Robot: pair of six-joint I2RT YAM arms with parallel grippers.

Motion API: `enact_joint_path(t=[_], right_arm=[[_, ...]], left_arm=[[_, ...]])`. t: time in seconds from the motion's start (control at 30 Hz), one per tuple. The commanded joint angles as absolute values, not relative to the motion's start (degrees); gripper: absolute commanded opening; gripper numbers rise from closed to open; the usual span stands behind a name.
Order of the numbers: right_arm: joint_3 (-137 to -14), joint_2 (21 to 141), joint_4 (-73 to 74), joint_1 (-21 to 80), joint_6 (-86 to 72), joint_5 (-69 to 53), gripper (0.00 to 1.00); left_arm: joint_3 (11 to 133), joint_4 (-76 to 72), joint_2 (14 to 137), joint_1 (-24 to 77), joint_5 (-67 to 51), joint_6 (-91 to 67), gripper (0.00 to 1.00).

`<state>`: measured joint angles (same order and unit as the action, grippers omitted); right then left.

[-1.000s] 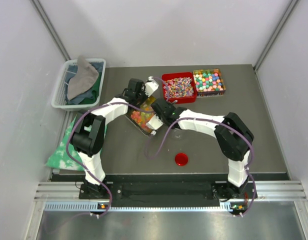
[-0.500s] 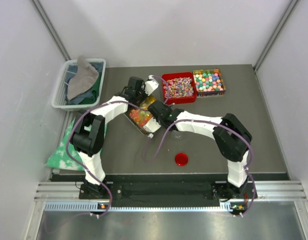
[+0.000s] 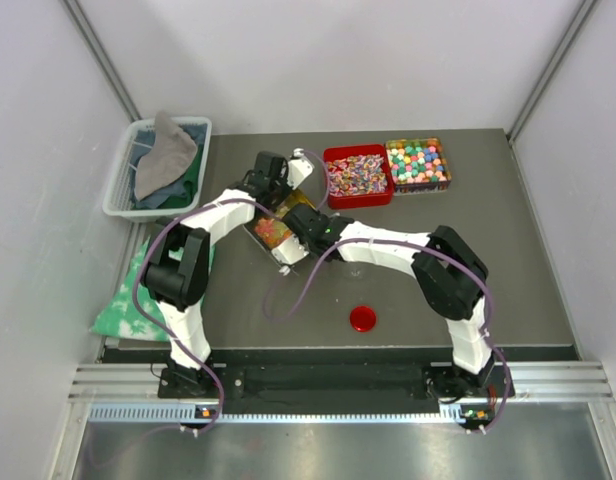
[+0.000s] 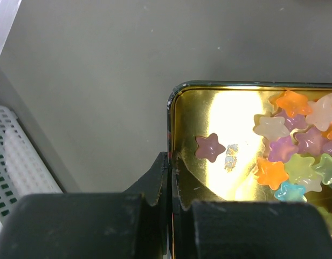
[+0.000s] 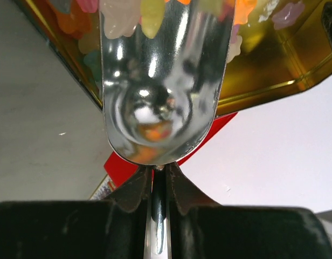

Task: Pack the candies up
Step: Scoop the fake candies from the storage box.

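A gold-lined tin (image 3: 271,232) of orange-yellow star gummies (image 4: 295,141) sits left of centre on the table. My left gripper (image 4: 170,164) is shut on the tin's rim (image 4: 170,116), one finger inside and one outside. My right gripper (image 5: 159,171) is shut on the handle of a shiny metal scoop (image 5: 160,91). The scoop's mouth reaches into the tin's gummies (image 5: 128,13), and a few lie at its front lip. In the top view both grippers, left (image 3: 279,186) and right (image 3: 291,238), meet over this tin. A red tin of small mixed pieces (image 3: 357,174) and a tin of pastel balls (image 3: 418,163) stand at the back.
A round red lid (image 3: 363,318) lies near the front edge. A small clear container (image 3: 355,269) shows just under the right forearm. A white basket with cloths (image 3: 158,166) stands outside the back left corner. A green patterned cloth (image 3: 123,290) lies off the left edge.
My right gripper and scoop have moved left, deeper into the gummy tin. The tin has shifted slightly left with them. My left gripper has kept its hold on the rim.
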<state>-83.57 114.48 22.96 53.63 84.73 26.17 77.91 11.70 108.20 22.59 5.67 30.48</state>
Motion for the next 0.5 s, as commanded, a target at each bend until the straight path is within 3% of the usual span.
enact_joint_path(t=[0.0, 0.47], right_arm=[[-86.3, 119.17, 26.45, 56.25, 82.27, 24.25, 0.0], [-96.41, 127.09, 32.52, 57.83, 68.48, 25.66, 0.0]], left_arm=[[81.56, 10.63, 107.49, 24.26, 9.66, 26.81, 0.0], [82.09, 14.85, 107.31, 24.79, 13.71, 22.24, 0.0]])
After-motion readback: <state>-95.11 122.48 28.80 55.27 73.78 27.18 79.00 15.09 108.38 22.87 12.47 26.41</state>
